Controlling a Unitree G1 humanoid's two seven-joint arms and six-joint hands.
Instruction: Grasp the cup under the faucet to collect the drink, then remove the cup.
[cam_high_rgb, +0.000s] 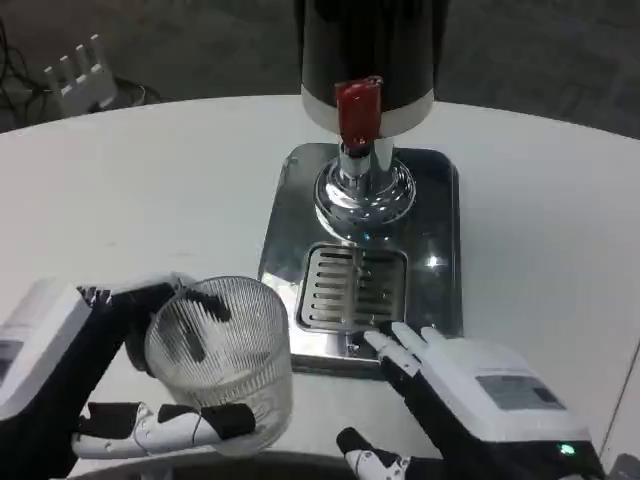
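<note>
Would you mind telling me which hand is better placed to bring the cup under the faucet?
Left, probably. The left hand already grips the ribbed clear cup, just left of the drip grille. The right hand holds nothing, fingers apart at the tray's front edge.

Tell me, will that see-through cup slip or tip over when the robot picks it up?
The cup looks like ribbed clear plastic, so probably light and grippy. It seems empty, so easy to tip. The left hand wraps it, likely steadying it.
</note>
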